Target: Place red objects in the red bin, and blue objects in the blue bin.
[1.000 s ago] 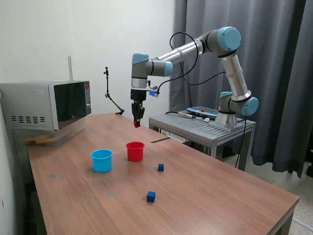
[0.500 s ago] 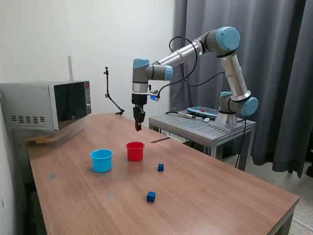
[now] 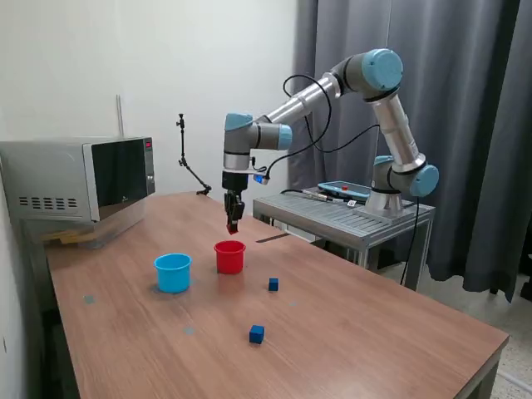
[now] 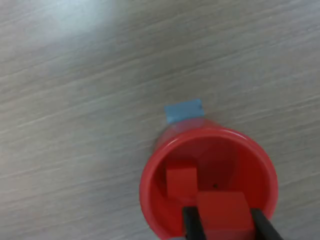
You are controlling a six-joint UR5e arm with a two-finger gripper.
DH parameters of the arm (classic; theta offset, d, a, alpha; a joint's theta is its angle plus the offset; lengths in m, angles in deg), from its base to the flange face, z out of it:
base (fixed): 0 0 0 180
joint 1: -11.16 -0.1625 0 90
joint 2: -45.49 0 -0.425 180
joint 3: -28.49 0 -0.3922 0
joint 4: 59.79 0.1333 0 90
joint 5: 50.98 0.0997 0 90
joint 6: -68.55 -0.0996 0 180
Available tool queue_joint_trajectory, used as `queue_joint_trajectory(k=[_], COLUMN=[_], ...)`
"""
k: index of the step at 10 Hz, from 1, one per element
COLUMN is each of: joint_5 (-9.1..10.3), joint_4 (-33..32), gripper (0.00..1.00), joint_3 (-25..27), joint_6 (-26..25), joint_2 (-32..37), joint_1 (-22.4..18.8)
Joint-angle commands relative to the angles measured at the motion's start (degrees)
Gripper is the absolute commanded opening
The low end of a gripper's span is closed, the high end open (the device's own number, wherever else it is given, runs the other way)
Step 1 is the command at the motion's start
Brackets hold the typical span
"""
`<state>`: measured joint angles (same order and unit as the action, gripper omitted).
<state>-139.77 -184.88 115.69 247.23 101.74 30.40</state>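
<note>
Tabletop (image 3: 374, 332): microwave (image 3: 79, 179) well apart; gripper (image 4: 223, 223) (gripping red cube (image 4: 222, 212)) above red cup (image 4: 150, 185).

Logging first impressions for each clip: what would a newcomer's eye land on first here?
The gripper hangs just above the red cup in mid-table, shut on a red cube. The wrist view shows another red cube already lying inside that cup. Two blue cubes wait on the wooden table, toward the exterior view's right of the light blue cup.
</note>
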Motion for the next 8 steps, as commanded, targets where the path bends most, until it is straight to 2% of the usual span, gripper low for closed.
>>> queue_joint_trajectory(k=[1, 6, 7, 8], joint_5=[0.02, 0.02, -0.07, -0.33], joint_4=[-1.38, -2.61, -2.61, -2.61], gripper=[0.0, 0.0, 1.0, 1.0], joint_3=[0.43, 0.7, 0.7, 0.61], joint_6=[0.0, 0.0, -0.18, -2.18], joint_2=[-1.05, -2.37, -2.37, -2.37], joint_1=[-0.08, -0.61, -0.61, -0.61])
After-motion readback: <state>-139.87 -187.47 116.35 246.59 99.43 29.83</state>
